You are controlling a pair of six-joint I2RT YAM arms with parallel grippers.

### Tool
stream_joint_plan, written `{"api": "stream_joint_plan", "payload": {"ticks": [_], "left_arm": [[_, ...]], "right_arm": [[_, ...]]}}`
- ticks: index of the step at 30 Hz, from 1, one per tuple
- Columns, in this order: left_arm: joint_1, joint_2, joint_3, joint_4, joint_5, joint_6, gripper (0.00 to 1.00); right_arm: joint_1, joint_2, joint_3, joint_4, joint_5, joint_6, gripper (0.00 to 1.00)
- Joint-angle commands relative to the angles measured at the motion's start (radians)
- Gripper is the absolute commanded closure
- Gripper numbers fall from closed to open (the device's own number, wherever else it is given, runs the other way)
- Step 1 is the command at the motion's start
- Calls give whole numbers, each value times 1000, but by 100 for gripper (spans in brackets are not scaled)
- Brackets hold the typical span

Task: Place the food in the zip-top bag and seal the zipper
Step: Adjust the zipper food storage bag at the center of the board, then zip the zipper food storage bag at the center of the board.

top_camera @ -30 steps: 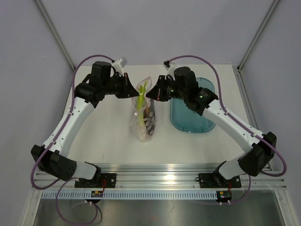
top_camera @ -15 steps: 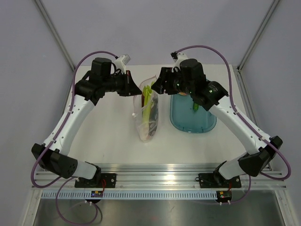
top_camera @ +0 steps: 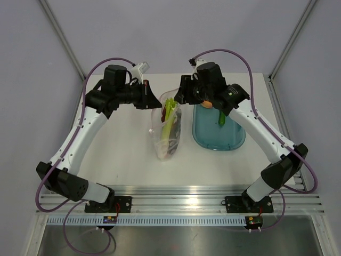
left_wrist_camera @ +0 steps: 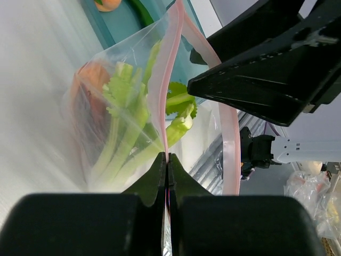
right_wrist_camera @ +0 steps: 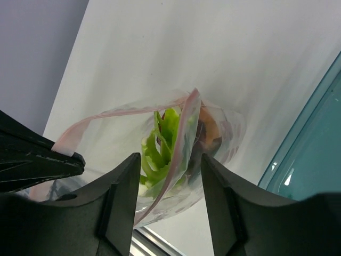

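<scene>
Backed off with right gripper (right_wrist_camera: pixel 169 156) jaws now released, leaving light green stalks (left_wrist_camera: pixel 125 133) inside the zip-top bag (left_wrist_camera: pixel 98 85) just beyond them, zipper (left_wrist_camera: pixel 162 106) pinched between clenched left gripper (left_wrist_camera: pixel 166 160) jaws; peach (top_camera: pixel 205 103) and chili (top_camera: pixel 221 118) presumably next.

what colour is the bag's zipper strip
The zipper strip is pinkish-red, clearest in the left wrist view.

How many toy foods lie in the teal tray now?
2. A round orange peach lies at the teal tray's far end, partly under the right arm; a dark green chili lies just nearer, around its middle. The arm may hide more.
</scene>
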Motion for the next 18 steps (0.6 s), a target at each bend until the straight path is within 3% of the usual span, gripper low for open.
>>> {"api": "stream_joint_plan", "payload": {"ticks": [1, 2, 4, 5, 6, 7, 11, 12, 14, 18], "left_arm": [[-4, 8, 50, 38, 60, 25, 100], [-4, 11, 51, 36, 65, 32, 100], [-2, 29, 55, 38, 66, 45, 100], [-2, 35, 56, 39, 60, 58, 100], [-2, 58, 71, 35, 25, 63, 100], [-2, 72, 85, 29, 1, 68, 99], [8, 149, 189, 9, -49, 89, 34], [9, 155, 247, -14, -53, 95, 26], [9, 132, 280, -16, -69, 109, 17], [9, -1, 224, 62, -257, 111, 11]], "right_arm": [[-3, 9, 47, -13, -4, -27, 47], [-3, 22, 56, -17, 2, -30, 60], [-4, 25, 56, -9, 28, -21, 75], [-6, 25, 54, -3, 37, -12, 91], [-12, 25, 54, 3, 54, 15, 98], [-17, 25, 54, 9, 65, 37, 100], [-64, 8, -11, 78, 53, 173, 100], [-76, 5, -27, 95, 41, 203, 100], [-103, -14, -73, 143, 28, 282, 100], [-124, -38, -123, 201, 33, 359, 100]]}}
